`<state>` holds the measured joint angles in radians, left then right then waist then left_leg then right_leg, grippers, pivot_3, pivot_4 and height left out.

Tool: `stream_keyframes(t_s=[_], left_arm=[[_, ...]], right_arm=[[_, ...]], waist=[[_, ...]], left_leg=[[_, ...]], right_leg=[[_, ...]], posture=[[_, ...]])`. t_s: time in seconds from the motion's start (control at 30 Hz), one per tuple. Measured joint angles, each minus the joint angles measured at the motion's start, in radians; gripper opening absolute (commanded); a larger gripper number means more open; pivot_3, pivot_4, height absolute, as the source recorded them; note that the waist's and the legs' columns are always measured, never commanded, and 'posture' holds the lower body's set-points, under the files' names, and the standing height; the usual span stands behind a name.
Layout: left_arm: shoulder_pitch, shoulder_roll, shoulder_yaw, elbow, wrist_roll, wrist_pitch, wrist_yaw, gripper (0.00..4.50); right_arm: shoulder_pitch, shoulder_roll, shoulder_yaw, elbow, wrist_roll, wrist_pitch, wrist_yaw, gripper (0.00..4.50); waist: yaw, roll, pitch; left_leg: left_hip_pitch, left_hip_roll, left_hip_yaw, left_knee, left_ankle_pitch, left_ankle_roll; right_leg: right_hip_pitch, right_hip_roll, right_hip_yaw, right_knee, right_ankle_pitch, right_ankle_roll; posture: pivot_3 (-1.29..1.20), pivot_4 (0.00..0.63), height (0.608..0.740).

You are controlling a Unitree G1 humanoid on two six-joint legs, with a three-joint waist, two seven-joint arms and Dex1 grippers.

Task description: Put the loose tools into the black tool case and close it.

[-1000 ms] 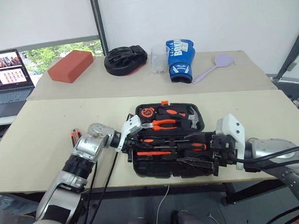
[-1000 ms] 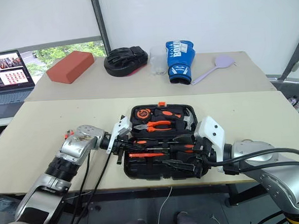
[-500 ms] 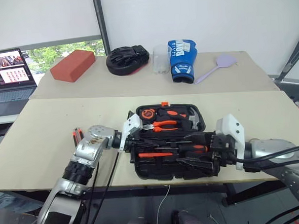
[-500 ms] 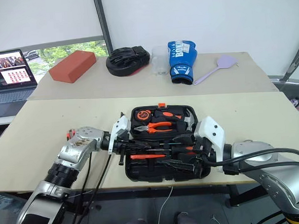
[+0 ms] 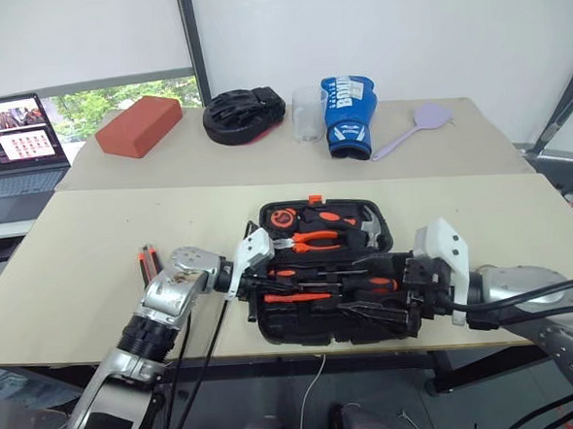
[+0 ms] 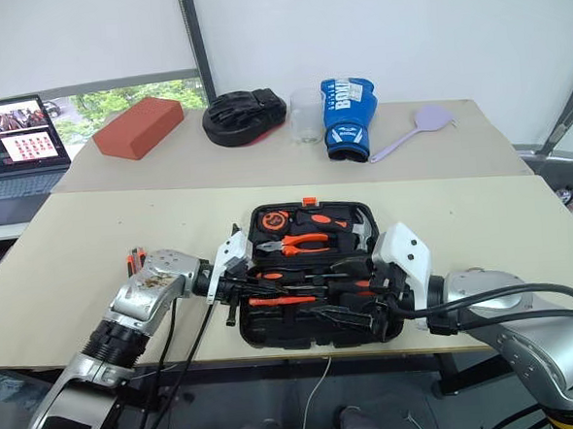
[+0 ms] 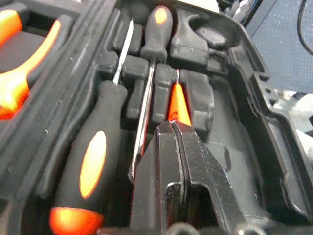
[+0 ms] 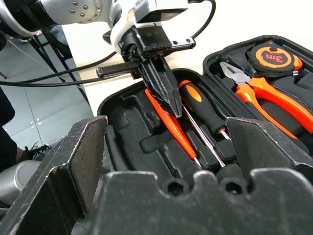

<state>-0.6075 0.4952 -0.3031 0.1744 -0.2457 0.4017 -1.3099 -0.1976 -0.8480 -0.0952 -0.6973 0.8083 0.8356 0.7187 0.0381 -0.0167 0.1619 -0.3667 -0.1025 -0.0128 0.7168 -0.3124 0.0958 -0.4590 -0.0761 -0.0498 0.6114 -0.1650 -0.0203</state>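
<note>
Two grippers sit at the open black tool case (image 5: 324, 271), centre of the head view. My left gripper (image 8: 164, 95) has pulled back a little toward the lower left since a second ago; its jaws are pressed fully together, tips resting on the orange tester pen (image 8: 171, 122), which lies lengthwise in the front tray. I can't tell if the pen is pinched or just being nudged; it looks seated in its recess already. My right gripper (image 5: 415, 294) hasn't budged, parked at the case's lower-right corner with jaws spread wide, holding nothing.

Both long screwdrivers (image 7: 93, 161) are already lying in their moulded slots, just beside the pen. Pliers (image 5: 312, 238), tape measure (image 5: 284, 216) and hammer (image 5: 372, 226) fill the rear half. Utility knife and tape roll: can't pick them out for sure.

My read: the small pull-back means I'm finishing with the pen, then moving on. Lid closing is still ahead, and a proud pen would likely block the lid.
</note>
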Motion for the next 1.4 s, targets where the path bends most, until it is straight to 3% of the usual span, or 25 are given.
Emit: stream_keyframes(t_s=[0.3,0.7,0.8,0.93,1.13,1.3,1.4], left_arm=[[0.029,0.002,-0.018,0.006,0.056,-0.175,0.033,0.05],[0.031,-0.019,0.032,0.019,0.040,-0.113,0.066,0.05],[0.067,0.006,0.090,-0.055,-0.012,-0.007,0.104,0.74],[0.125,0.064,0.262,-0.253,-0.133,0.190,0.209,2.27],[0.514,0.080,0.638,-0.599,-0.235,0.413,0.482,4.45],[0.732,0.000,0.881,-0.745,-0.254,0.468,0.676,4.45],[0.780,-0.057,0.975,-0.778,-0.273,0.527,0.789,4.45]], right_arm=[[0.001,0.000,0.000,0.000,0.000,0.000,0.001,4.50],[-0.015,0.001,0.017,0.008,-0.008,-0.001,0.016,4.50],[-0.082,0.016,0.040,0.051,-0.021,-0.013,0.029,4.50],[-0.199,0.048,0.060,0.139,-0.021,-0.019,0.051,4.50],[-0.330,0.085,0.150,0.273,-0.083,-0.087,0.175,4.50],[-0.384,0.116,0.203,0.333,-0.116,-0.130,0.267,4.50],[-0.405,0.128,0.213,0.358,-0.124,-0.137,0.308,4.50]], waist=[[0.004,0.000,-0.001],[0.002,0.000,-0.001],[-0.006,0.000,0.000],[-0.018,0.000,0.000],[-0.033,0.000,0.000],[-0.017,0.000,0.000],[-0.006,0.000,0.000]], left_leg=[[0.003,0.000,0.000,0.000,0.000,0.000],[0.002,0.000,0.000,-0.001,0.000,0.000],[0.001,0.000,0.001,-0.001,0.000,0.000],[0.001,0.000,0.000,-0.002,0.000,0.000],[0.006,-0.002,-0.002,-0.007,-0.001,0.000],[0.009,-0.003,-0.003,-0.007,-0.005,-0.008],[0.009,-0.003,-0.003,-0.006,-0.005,-0.008]], right_leg=[[0.003,0.000,0.001,0.000,0.000,0.000],[0.002,0.000,0.000,0.000,0.000,0.000],[0.000,0.001,0.001,0.000,0.000,0.000],[-0.001,0.001,0.001,0.000,0.000,0.000],[-0.001,0.003,0.004,-0.001,0.000,0.000],[0.003,0.001,0.005,-0.002,0.000,0.000],[0.004,0.001,0.005,-0.001,0.000,0.001]], posture=[[0.00,0.150,0.740],[0.00,0.150,0.740],[0.00,0.150,0.740],[0.00,0.150,0.740],[0.00,0.150,0.740],[0.00,0.150,0.740],[0.00,0.150,0.740]])
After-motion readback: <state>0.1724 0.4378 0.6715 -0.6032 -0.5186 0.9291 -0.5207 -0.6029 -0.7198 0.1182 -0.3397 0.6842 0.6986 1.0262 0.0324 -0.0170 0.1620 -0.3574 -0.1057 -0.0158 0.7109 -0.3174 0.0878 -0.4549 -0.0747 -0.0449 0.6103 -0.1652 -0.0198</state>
